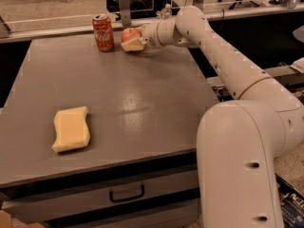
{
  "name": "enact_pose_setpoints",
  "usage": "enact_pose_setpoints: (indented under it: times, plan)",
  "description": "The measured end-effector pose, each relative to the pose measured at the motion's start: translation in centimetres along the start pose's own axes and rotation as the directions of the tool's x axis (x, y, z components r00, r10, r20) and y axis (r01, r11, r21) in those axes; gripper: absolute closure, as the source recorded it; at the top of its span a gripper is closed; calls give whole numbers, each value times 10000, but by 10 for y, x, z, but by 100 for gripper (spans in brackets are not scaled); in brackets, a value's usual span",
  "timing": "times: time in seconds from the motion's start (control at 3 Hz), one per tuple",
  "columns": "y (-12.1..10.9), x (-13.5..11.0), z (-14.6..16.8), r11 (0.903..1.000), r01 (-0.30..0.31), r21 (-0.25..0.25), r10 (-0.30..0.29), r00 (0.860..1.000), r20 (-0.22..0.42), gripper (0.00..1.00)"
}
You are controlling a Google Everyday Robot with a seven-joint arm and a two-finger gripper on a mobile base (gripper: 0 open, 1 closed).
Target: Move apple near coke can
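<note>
The red coke can with white script stands upright at the far edge of the grey table. The red-orange apple is just right of the can, a small gap between them, low at the table's surface. My gripper reaches in from the right and is opening at the apple. One pale finger crosses the apple's front and hides its lower part. I cannot tell whether the apple rests on the table.
A yellow sponge lies on the table's near left. A drawer handle shows under the front edge. My arm spans the table's far right corner. A rail and chairs stand behind the table.
</note>
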State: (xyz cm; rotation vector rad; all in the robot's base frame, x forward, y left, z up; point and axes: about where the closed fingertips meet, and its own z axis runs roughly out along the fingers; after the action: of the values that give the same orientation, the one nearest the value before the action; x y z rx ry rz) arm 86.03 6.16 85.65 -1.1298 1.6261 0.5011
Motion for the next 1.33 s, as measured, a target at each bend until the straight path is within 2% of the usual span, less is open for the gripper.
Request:
enact_pose_setpoints:
  times: [0.67, 1.0, 1.33]
  plan:
    - [9, 1, 10, 9995, 39, -302, -42, 9999, -99, 7]
    - [11, 2, 8, 9994, 24, -340, -27, 10000, -81, 0]
    - [14, 2, -2, 9995, -43, -298, 41, 10000, -41, 0]
